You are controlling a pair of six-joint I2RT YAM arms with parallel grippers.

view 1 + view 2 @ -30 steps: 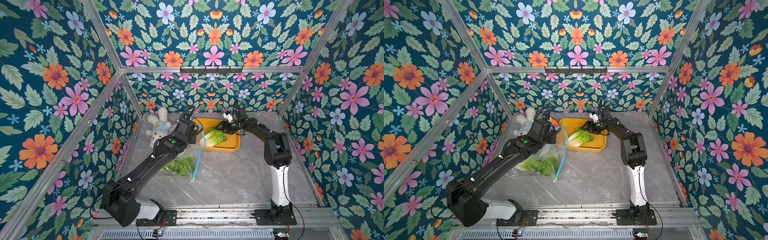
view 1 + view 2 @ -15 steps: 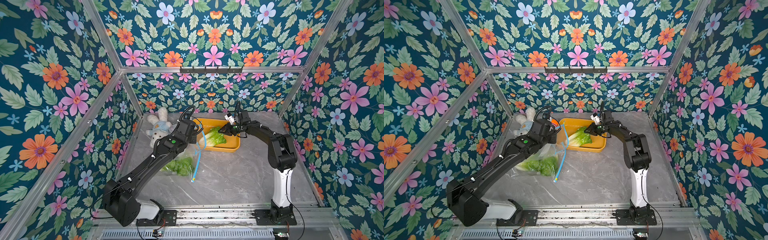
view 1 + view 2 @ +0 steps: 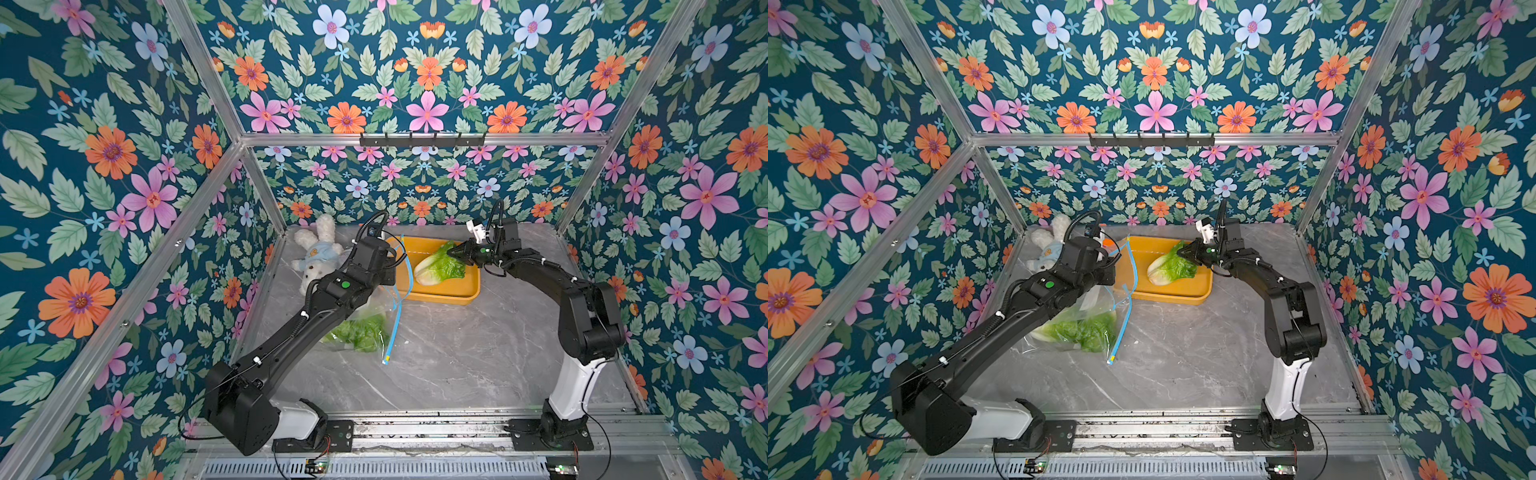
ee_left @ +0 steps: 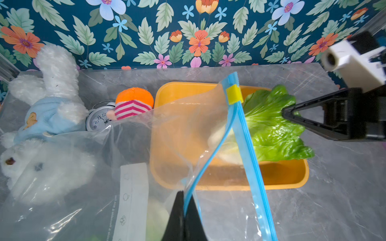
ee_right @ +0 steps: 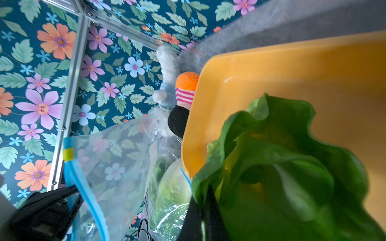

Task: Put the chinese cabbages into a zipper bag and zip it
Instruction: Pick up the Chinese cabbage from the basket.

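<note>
silver alarm clock [image 4: 99,119], left wrist view

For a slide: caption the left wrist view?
Left gripper pinches a clear blue-zippered bag; right gripper grips a glossy green toy cabbage in the yellow plastic tray.

Enclosure, same in both top views. Walls [image 3: 104,199] at 9, 12 and 3 o'clock papered in dark teal floral print: orange, pink, pale blue flowers, green leaves. Aluminium frame bars [image 3: 205,75] along corners. Horizontal crossbar [image 3: 299,139] at 12 o'clock carries black hook rail [image 3: 422,141]. Table [image 3: 457,357] grey marble-look, white veining, faint sheen. Metal mounting rail [image 3: 428,428] along 6 o'clock edge, slotted vent strip [image 3: 415,469] below it. Light bright, even; shadows soft.
</note>
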